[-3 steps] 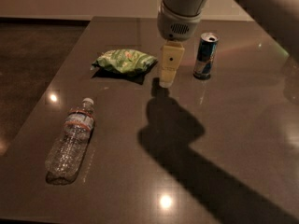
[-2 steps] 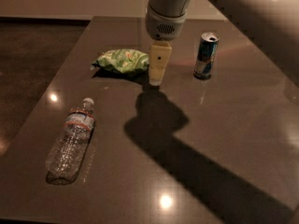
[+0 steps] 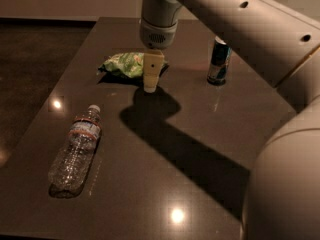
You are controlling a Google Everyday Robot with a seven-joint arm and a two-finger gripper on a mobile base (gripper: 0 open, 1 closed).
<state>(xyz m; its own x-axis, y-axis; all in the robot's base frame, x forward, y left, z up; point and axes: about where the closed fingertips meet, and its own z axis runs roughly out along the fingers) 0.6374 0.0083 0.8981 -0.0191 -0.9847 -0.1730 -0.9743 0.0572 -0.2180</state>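
My gripper [image 3: 150, 86] hangs from the arm's wrist [image 3: 158, 33] over the far middle of the dark table [image 3: 165, 174], its tip well above the surface. It stands at the right end of a green chip bag [image 3: 124, 64], overlapping the bag's edge in this view; whether it touches the bag I cannot tell. Nothing visible is held in it. A blue and white can [image 3: 219, 62] stands upright to the right, partly hidden behind the arm. A clear plastic water bottle [image 3: 75, 151] with a white cap lies on its side near the table's left front.
The pale arm [image 3: 260, 39] crosses the upper right, and its large body [image 3: 285, 184] fills the lower right corner. It throws a broad shadow [image 3: 175, 139] across the table's middle. Dark floor [image 3: 30, 59] lies beyond the left table edge.
The gripper and arm have moved left, away from the can and up against the right end of the chip bag. The bag, can and bottle stay where they were.
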